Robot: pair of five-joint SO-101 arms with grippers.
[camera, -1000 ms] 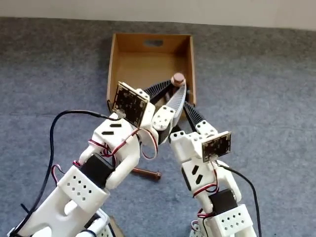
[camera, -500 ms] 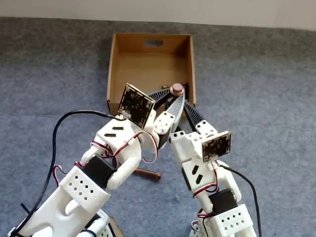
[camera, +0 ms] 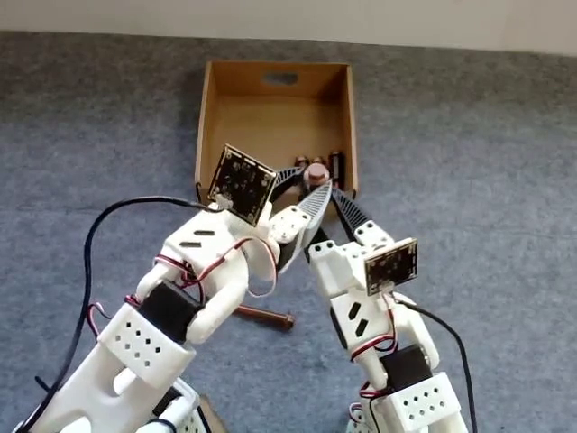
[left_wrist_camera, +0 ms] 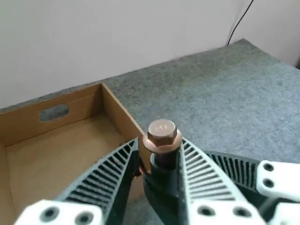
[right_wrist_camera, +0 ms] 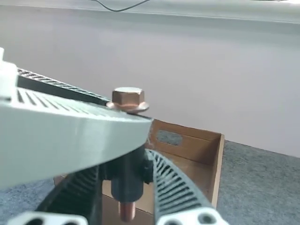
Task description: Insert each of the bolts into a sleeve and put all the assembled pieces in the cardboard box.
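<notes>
Against the earlier high views, the bolt (camera: 315, 171) head sits lower in the frame, near the front right corner of the box (camera: 209, 117). The left arm has moved down with it. The bolt stands upright through the black sleeve (right_wrist_camera: 126, 180), with its tip showing below. The right fingers (right_wrist_camera: 176, 194) are clamped on the sleeve. The left fingers (left_wrist_camera: 110, 176) flank it just under the head, slightly apart: one touches, the other leaves a narrow gap. A second bolt (camera: 267, 316) lies on the counter (camera: 487, 180), lower centre.
</notes>
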